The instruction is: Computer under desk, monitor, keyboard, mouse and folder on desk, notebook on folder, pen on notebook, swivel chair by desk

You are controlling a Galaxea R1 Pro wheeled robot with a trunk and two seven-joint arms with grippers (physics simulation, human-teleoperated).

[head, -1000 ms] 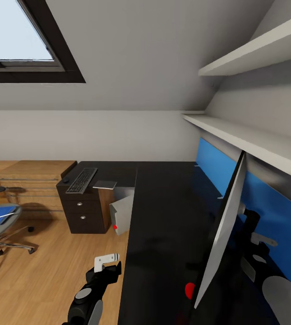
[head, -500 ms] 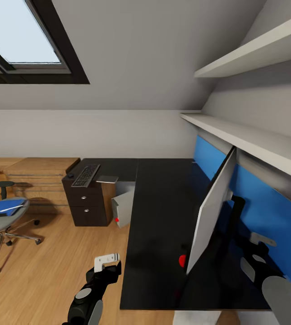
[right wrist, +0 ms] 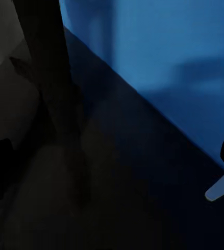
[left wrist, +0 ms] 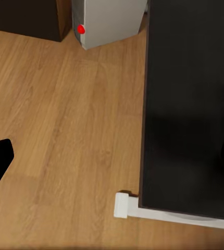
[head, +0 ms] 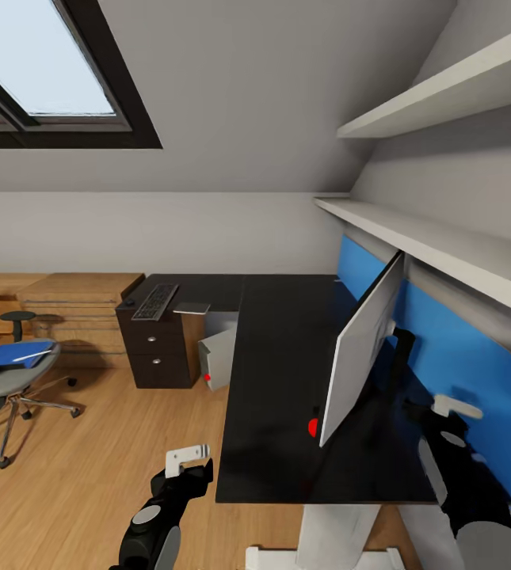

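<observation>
While the monitor (head: 364, 347) stands on the table (head: 275, 380) with the right gripper (head: 448, 412) behind its stand, grip state unreadable, and the left gripper (head: 185, 463) hangs empty, width unclear, release cleanly before fetching the keyboard (head: 154, 302) from the far wing

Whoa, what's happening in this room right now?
A two-armed robot is tidying a bedroom workspace, and at this moment neither arm holds anything. Its right claw hovers behind the monitor, which stands on the black desk with its grey back toward the camera. The left claw hangs over the wood floor beside the desk. The keyboard lies on the desk's far wing, the computer sits underneath, and the blue folder waits on the swivel chair.
</observation>
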